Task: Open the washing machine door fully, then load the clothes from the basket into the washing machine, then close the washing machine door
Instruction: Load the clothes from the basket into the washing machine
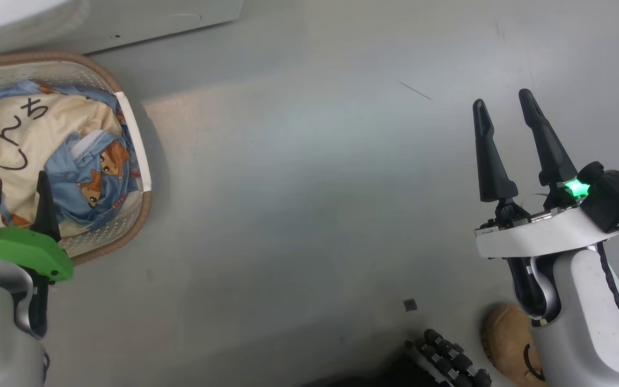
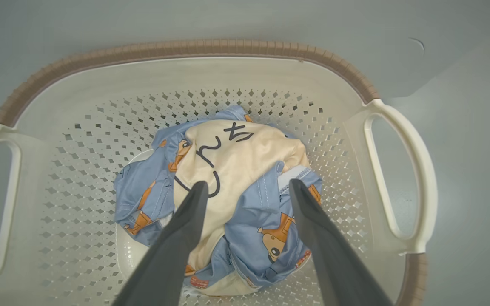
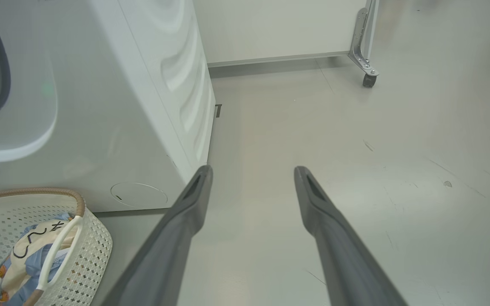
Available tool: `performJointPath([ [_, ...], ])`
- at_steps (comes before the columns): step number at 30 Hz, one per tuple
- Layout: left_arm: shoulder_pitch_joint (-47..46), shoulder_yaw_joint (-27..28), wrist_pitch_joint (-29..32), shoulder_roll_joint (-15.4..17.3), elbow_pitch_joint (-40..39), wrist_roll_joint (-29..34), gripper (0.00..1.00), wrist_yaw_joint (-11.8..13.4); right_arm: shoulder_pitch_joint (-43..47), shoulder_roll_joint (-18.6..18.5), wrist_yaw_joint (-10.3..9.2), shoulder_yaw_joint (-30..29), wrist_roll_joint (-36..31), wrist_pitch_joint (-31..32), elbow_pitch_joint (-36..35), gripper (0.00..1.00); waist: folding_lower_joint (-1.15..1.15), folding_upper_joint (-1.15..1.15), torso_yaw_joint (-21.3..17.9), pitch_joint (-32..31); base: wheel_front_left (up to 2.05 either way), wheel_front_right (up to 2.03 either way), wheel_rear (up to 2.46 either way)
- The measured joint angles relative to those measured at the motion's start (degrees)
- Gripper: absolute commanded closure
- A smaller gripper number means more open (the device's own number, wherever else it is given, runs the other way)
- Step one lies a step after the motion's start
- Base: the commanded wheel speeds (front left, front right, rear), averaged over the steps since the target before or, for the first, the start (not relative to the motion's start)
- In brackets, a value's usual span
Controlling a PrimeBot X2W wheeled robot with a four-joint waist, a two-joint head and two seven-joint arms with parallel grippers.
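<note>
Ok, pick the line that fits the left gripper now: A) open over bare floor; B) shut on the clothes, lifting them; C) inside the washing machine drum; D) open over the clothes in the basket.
D: the left wrist view shows the left gripper with fingers spread over the clothes, which lie heaped in the basket.

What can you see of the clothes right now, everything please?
The clothes are one crumpled bundle of soft fabric: light blue with orange-brown cartoon figures, plus a cream panel with black scribble marks facing up. It lies on the bottom of the basket, roughly central, below the rim. The open left gripper points at it, fingers astride its middle; whether they touch it I cannot tell.
</note>
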Motion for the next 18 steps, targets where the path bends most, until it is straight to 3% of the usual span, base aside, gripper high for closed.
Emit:
performJointPath([
  [18,-11.0,-0.4,2.3,2.5,6.7,0.0,0.00,-1.4,-1.8,-2.0,0.00,-1.0,0.0,0.0,-2.6,0.00,0.00,0.00,-1.1,9.3,0.00,0.00,0.00],
])
